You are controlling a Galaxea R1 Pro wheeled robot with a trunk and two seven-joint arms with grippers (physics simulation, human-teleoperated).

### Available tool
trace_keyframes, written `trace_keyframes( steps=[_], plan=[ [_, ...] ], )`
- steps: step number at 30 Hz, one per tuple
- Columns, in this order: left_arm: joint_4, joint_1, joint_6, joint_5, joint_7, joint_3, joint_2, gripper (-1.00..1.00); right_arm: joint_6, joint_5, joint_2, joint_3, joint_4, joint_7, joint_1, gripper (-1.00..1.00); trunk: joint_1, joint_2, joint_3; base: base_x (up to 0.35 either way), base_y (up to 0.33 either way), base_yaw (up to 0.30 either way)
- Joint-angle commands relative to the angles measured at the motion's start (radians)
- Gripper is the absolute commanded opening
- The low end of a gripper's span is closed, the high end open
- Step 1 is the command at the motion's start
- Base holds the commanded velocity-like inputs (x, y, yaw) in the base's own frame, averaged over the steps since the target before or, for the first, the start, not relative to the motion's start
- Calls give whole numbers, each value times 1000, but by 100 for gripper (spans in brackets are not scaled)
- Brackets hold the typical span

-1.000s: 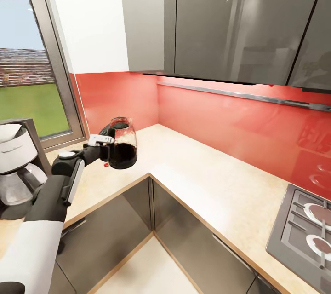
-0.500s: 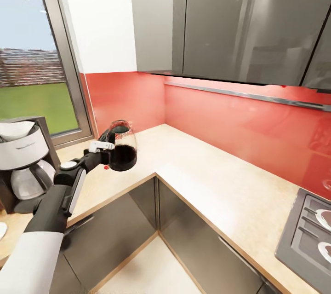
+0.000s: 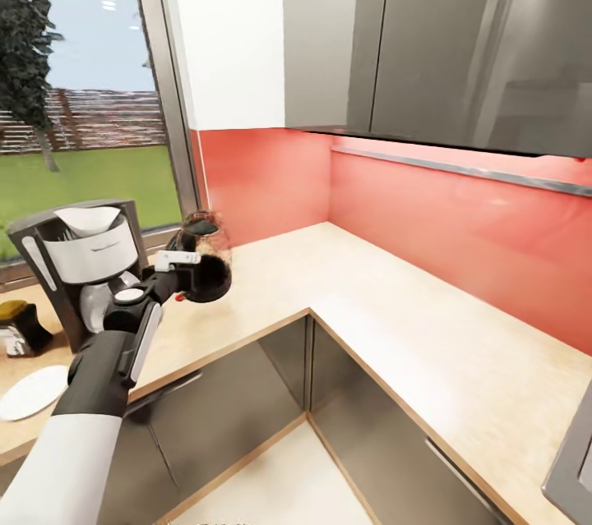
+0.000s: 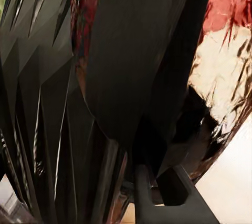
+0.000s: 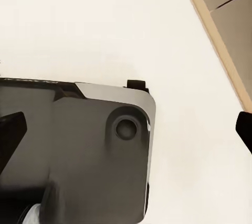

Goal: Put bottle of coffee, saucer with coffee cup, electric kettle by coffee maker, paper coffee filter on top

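Observation:
My left gripper (image 3: 182,260) is shut on the handle of the electric kettle (image 3: 205,259), a glass-bodied jug with a dark lower half, held just above the countertop (image 3: 271,278). Up close in the left wrist view, the kettle (image 4: 131,77) sits against my dark fingers (image 4: 157,197). Left of it stands the coffee maker (image 3: 82,270) with a white paper filter (image 3: 86,218) on top. A white saucer (image 3: 33,392) lies in front of it, near the counter edge. A dark, yellow-topped bottle (image 3: 20,326) stands at the far left. My right gripper (image 5: 126,126) hangs open over the floor.
The L-shaped counter runs along a red backsplash (image 3: 427,213) under grey wall cabinets (image 3: 427,40). A window (image 3: 82,98) sits behind the coffee maker. The robot's grey base (image 5: 79,145) is below my right gripper. A hob corner (image 3: 575,467) is at the far right.
The camera has swung left, bringing the coffee maker, saucer and bottle into view. My left arm has carried the kettle closer to the coffee maker.

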Motion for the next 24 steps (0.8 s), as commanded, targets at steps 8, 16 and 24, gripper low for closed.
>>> trace_keyframes(
  steps=[8, 16, 24],
  plan=[
    [-2, 1, 4, -14, -3, -2, -10, -100, -4, 11, 0, -8, 0, 3, -1, 100, 1, -2, -2, 0, 0, 140],
    [-1, 1, 4, -15, -2, -2, -10, -100, -4, 12, -4, -7, 0, 3, -1, 100, 1, -2, -2, 0, 0, 3],
    [0, 1, 4, -18, -2, -2, -8, -100, -4, 9, 0, -9, 0, 5, -1, 100, 1, -2, -2, 24, 0, 0]
  ],
)
